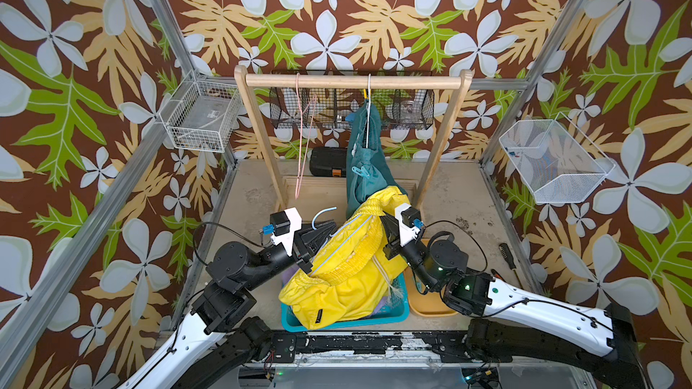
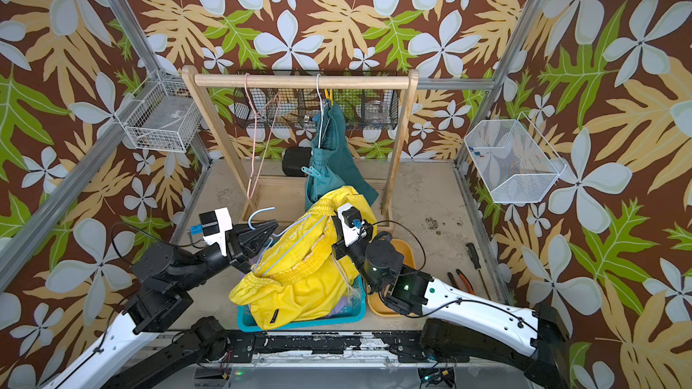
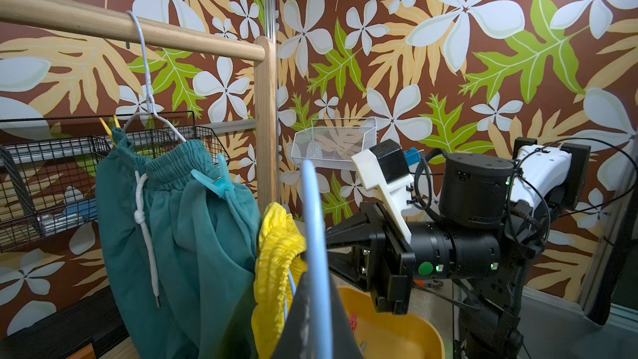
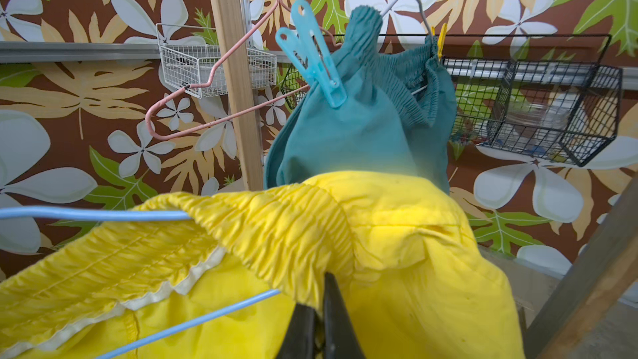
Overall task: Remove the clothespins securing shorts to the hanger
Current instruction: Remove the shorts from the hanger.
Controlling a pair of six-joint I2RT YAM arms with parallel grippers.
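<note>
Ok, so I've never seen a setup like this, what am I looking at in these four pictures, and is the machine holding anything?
This is a two-armed robot at a small table. Two pictures look down from overhead; the others come from a camera on each arm's wrist. The left gripper is shut on a blue hanger carrying yellow shorts; the right gripper is shut on their waistband. They drape over a blue basket, beside an orange tub. Behind, teal shorts hang on a white hanger from a wooden rail, pinned by a teal clothespin and a yellow clothespin. A pink hanger hangs empty.
</note>
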